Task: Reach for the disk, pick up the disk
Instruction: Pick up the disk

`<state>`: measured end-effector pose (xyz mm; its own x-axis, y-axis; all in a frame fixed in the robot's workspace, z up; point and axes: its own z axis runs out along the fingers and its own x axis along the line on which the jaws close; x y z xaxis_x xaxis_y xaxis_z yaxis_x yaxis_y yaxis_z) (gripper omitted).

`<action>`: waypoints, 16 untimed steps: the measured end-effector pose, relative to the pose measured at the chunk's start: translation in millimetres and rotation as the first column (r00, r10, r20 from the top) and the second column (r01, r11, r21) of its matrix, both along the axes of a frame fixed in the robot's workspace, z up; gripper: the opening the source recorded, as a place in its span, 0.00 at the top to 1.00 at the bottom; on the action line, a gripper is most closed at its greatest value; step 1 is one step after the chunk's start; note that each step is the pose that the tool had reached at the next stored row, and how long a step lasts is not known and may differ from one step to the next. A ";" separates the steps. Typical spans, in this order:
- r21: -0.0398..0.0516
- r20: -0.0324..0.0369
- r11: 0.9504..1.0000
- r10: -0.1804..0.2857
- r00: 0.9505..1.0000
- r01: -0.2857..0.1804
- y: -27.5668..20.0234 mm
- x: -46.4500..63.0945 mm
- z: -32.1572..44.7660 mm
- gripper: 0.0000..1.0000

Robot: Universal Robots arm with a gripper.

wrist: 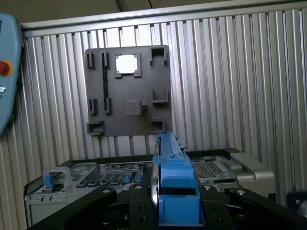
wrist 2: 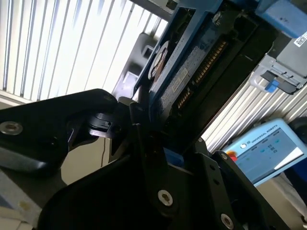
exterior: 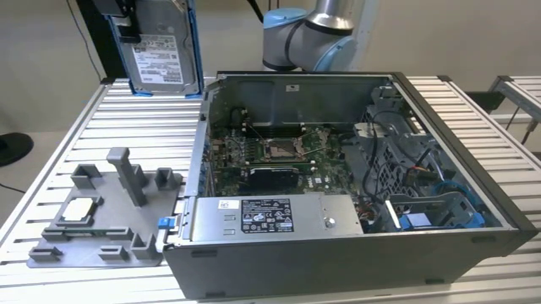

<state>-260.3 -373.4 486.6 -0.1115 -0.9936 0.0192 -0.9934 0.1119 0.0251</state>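
Observation:
The disk (exterior: pixel 161 54) is a silver-grey drive with a white label in a bright blue carrier. It hangs upright above the far corner of the slatted table on the exterior view's left. My gripper (exterior: pixel 128 28) is shut on its upper edge. In the second wrist view the disk (wrist 2: pixel 192 72) shows its circuit side, clamped between my black fingers (wrist 2: pixel 139 129). In the first wrist view the blue carrier edge of the disk (wrist: pixel 175 187) stands between the two black fingers (wrist: pixel 139 206), high above the table.
An open computer case (exterior: pixel 439 114) fills the middle of the table, with a long grey labelled box (exterior: pixel 270 218) along its near side. A grey fixture plate (exterior: pixel 127 244) holding a small square chip (exterior: pixel 82 208) lies on the exterior view's left. A teach pendant (wrist 2: pixel 268 148) lies off the table.

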 end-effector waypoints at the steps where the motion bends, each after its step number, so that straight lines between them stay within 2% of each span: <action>1: 0.000 0.000 1.000 0.000 1.000 0.000 0.0 3.3 0.0 1.00; 16: 0.000 -0.001 1.000 0.002 1.000 -0.002 0.0 55.3 0.0 1.00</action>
